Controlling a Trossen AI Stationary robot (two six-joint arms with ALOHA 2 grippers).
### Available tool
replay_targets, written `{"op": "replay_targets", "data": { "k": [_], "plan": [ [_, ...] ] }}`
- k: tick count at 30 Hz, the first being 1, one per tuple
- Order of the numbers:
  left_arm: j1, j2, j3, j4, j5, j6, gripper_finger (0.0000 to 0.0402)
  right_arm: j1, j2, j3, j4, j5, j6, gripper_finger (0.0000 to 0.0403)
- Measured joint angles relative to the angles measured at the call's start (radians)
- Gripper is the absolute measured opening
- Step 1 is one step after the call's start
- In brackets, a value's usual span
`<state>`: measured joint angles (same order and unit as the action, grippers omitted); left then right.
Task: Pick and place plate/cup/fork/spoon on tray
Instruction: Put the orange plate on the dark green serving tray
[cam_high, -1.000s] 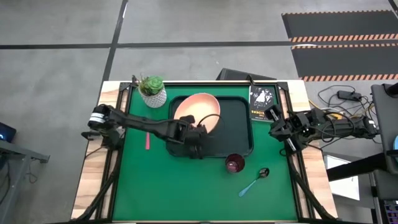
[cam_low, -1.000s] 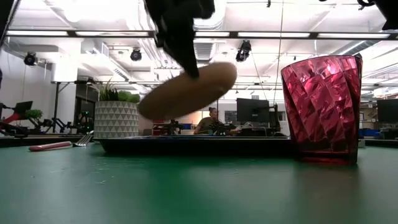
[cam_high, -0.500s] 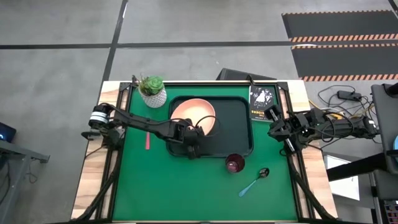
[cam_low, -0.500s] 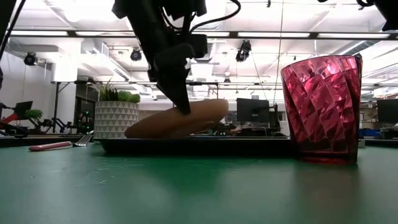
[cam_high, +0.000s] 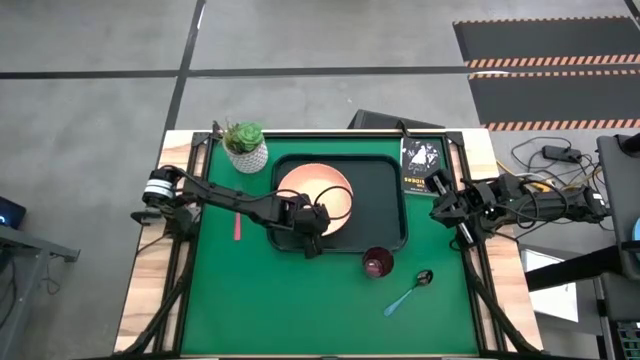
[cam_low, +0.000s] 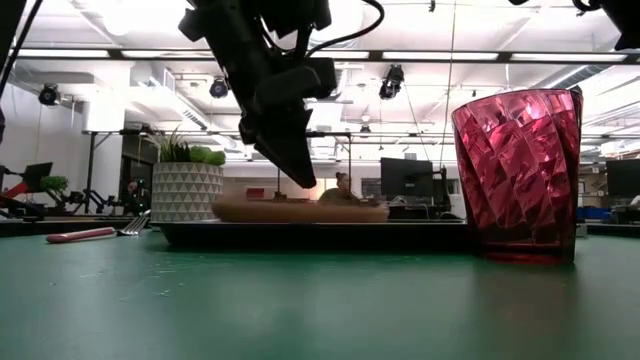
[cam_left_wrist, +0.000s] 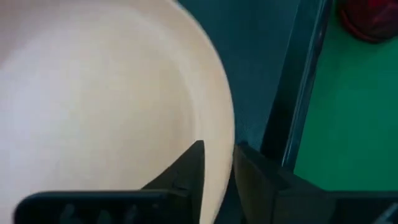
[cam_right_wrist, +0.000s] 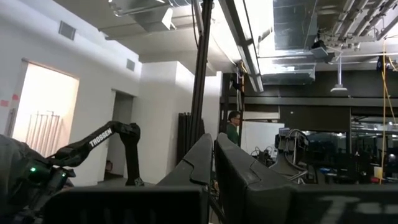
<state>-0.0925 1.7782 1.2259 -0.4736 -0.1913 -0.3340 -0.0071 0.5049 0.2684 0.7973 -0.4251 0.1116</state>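
whereas a moment earlier the plate (cam_high: 316, 198) hung tilted in the air with one edge raised, it now lies flat inside the tray (cam_high: 384, 205), on the half nearer the potted plant (cam_high: 245, 145). in the low view the plate (cam_low: 300, 211) reads as a thin level band just above the tray's (cam_low: 420, 236) near rim. the left end effector (cam_high: 310, 222) sits at the plate's counter-side edge; its fingers (cam_left_wrist: 189, 168) have just begun to part and stand either side of the rim with a narrow gap, so the grip is being let go rather than held. in the low view the same end effector (cam_low: 295, 170) points down at the plate from just above it, and contact can no longer be made out.

judgement: the plate's placement is effectively complete, making one item of four delivered. the cup (cam_high: 377, 264) stands on the green counter (cam_high: 300, 310) just outside the tray's near corner; the spoon (cam_high: 408, 291) lies on the counter beyond the cup; the fork (cam_high: 237, 225) lies on the counter under the left arm, beside the tray's far-left side. all three remain to be moved. the next move likely calls for the fingers to open fully and lift clear without dragging the plate.

the right end effector (cam_high: 438, 200) waits beside the booklet (cam_high: 420, 165) at the counter's right edge, its fingers (cam_right_wrist: 239, 168) pressed together on nothing.
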Motion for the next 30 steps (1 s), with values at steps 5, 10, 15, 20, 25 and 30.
{"op": "replay_targets", "data": {
  "k": [5, 10, 15, 20, 25, 30],
  "plan": [
    [0.002, 0.000, -0.026, 0.061, -0.138, 0.003, 0.0081, 0.000, 0.000, 0.000, 0.000, 0.000, 0.000, 0.0009],
    [0.050, 0.000, -0.155, 0.293, -0.305, 0.008, 0.0073, 0.000, 0.000, 0.000, 0.000, 0.000, 0.008, 0.0009],
    [0.094, 0.000, -0.272, 0.405, -0.276, -0.025, 0.0052, 0.000, 0.000, 0.000, -0.008, 0.000, 0.008, 0.0009],
    [0.101, 0.000, -0.331, 0.434, -0.271, -0.077, 0.0031, 0.000, 0.000, 0.000, -0.008, 0.000, 0.000, 0.0009],
    [0.100, 0.006, -0.351, 0.472, -0.273, -0.081, 0.0016, 0.000, 0.000, 0.000, -0.008, 0.002, -0.008, 0.0009],
    [0.099, -0.010, -0.341, 0.457, -0.266, -0.075, 0.0012, 0.000, 0.000, 0.000, -0.010, 0.003, -0.007, 0.0009]
  ]
}}
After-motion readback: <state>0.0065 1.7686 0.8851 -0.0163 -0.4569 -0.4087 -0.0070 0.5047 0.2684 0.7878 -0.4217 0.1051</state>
